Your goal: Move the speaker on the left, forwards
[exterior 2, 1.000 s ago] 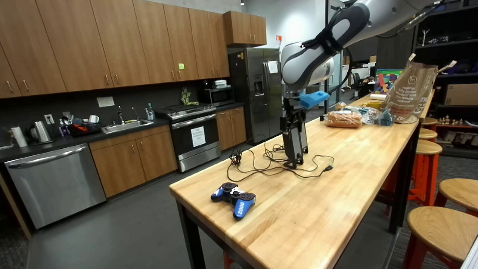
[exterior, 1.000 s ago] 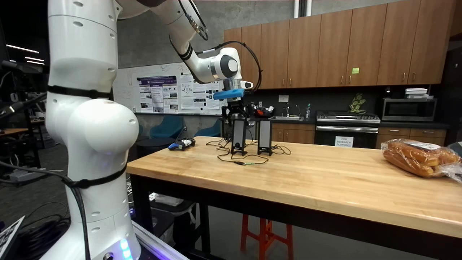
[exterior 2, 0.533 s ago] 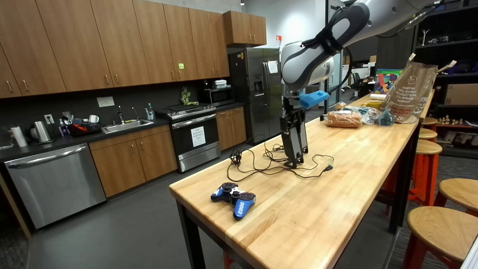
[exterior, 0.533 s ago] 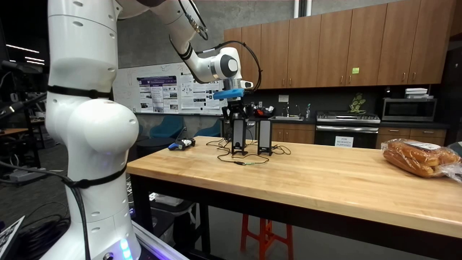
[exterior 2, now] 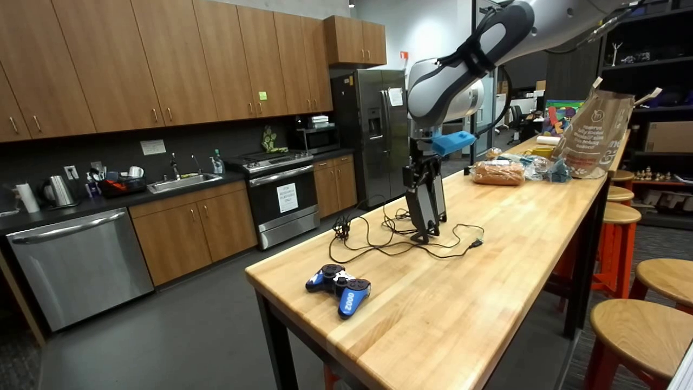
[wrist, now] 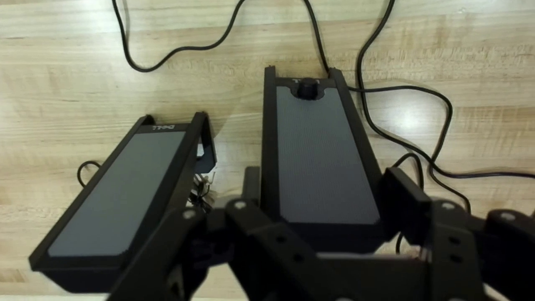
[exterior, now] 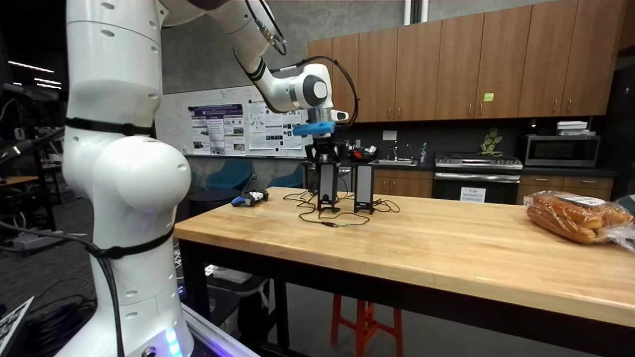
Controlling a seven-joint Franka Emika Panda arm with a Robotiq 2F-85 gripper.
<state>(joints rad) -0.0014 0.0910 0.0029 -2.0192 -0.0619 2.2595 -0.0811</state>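
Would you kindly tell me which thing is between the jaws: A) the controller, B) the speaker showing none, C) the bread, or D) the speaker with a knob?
D: the wrist view shows the jaws on both sides of the speaker with the knob.

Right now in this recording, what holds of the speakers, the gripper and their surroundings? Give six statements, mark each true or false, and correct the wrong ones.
1. The gripper is closed on the Dell speaker with the knob. True.
2. The gripper also holds a second speaker. False: the knobless Dell speaker stands outside the grip.
3. The bagged bread rolls and the game controller lie on the wooden tabletop. True.
4. The game controller's handles are red. False: they are blue.
5. A paper sign is fixed to the oven door. True.
6. The cables are out of sight. False: black cables lie loose on the wooden tabletop.
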